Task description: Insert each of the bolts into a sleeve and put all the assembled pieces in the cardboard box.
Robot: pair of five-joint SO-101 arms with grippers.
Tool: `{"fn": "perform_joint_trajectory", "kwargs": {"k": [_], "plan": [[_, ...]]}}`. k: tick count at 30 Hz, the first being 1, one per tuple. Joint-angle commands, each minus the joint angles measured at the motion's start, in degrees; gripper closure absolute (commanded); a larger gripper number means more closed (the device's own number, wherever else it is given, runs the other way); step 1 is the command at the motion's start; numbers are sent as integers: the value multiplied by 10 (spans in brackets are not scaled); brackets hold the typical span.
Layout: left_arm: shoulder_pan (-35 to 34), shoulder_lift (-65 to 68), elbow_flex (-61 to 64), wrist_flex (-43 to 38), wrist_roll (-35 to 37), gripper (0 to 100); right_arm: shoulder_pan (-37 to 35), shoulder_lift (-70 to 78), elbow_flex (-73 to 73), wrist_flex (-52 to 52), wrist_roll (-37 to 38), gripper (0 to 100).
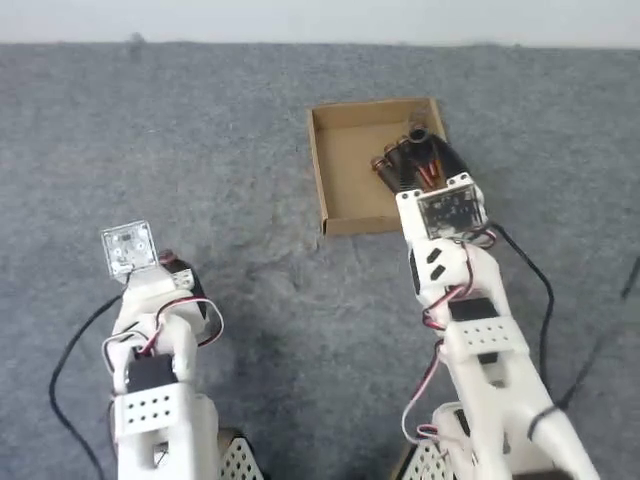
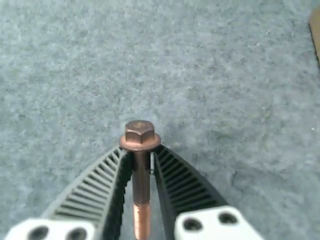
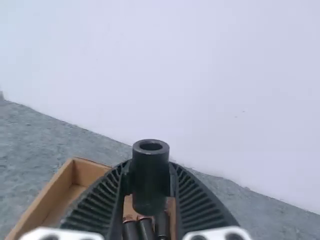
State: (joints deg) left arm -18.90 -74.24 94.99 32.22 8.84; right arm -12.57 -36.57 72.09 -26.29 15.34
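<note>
- The left gripper [image 2: 141,151] is pinched onto a copper-coloured bolt [image 2: 141,136]. Its two ribbed black fingers [image 2: 107,180] close on the shank from either side.
- The bolt's hex head and flange stick out just past the fingertips. The shank runs back between the fingers, with its threaded end toward the wrist.
- Beyond the bolt head lies the grey felt-like table covering [image 2: 225,60]. Whether the head touches it cannot be told.
- The right gripper [image 3: 150,172] is clamped around a black sleeve [image 3: 150,155]. The sleeve's open bore stands clear of the fingertips and its lower part sits between the ribbed fingers.
- In the high view this gripper hangs over the far right part of the cardboard box [image 1: 318,170], with the sleeve above the box's inside rather than on the felt.
- Dark pieces with copper ends [image 1: 395,165] lie inside the box, just beneath the right gripper and close to the wrist side of the held sleeve.
- In the high view the left arm [image 1: 150,330] stands at the near left of the table, well apart from the box, so bolt and sleeve are far from each other.
- A plain white wall [image 3: 200,60] rises behind the box.
</note>
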Motion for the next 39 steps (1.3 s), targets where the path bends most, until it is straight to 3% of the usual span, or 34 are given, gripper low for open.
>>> {"fn": "perform_joint_trajectory", "kwargs": {"k": [1, 12, 17, 24, 31, 39], "plan": [[-2, -55, 7, -13, -8, 989, -6, 115, -63, -113, 4, 992], [1, -144, 19, 62, -8, 989, -39, 376, -97, -454, 4, 992], [1, -164, 20, 74, -8, 989, -65, 429, -97, -572, -63, 992], [2, -164, 20, 74, -8, 989, -110, 453, -52, -571, -119, 992], [2, -164, 20, 74, -9, 988, -207, 449, 33, -571, -124, 993], [2, -164, 20, 73, -9, 988, -238, 453, 118, -634, -124, 993]]}}
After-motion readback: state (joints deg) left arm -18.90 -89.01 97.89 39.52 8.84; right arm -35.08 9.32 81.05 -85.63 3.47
